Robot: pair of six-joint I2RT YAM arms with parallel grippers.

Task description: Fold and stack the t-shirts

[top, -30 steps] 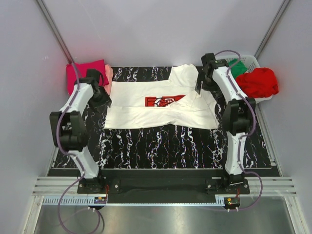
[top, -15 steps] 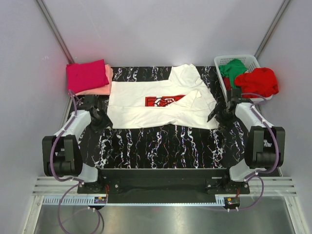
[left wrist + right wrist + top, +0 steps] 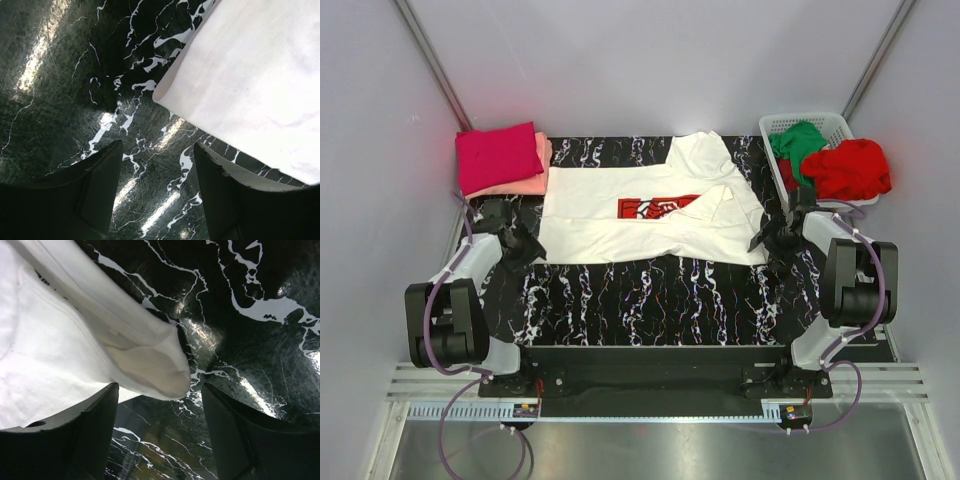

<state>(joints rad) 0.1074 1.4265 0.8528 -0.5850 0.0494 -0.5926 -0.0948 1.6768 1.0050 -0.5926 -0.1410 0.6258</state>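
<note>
A white t-shirt (image 3: 650, 215) with a red chest print lies partly folded on the black marbled table (image 3: 660, 300). My left gripper (image 3: 527, 245) sits low at its near left corner, open. In the left wrist view the shirt's corner (image 3: 250, 75) lies just ahead and to the right of the left gripper (image 3: 157, 145), with bare table between the fingers. My right gripper (image 3: 765, 238) is at the near right corner, open. The rounded white fabric edge (image 3: 150, 365) lies just in front of the right gripper (image 3: 159, 386), ungripped.
A folded magenta t-shirt (image 3: 498, 155) lies on a salmon-pink one (image 3: 544, 158) at the back left. A white slatted basket (image 3: 820, 122) at the back right holds a green t-shirt (image 3: 798, 138) and a red one (image 3: 848, 165). Grey walls stand close on both sides.
Both arms have pulled back from the far part of the white shirt and come down low at its near corners. The right gripper's jaws have narrowed somewhat.
</note>
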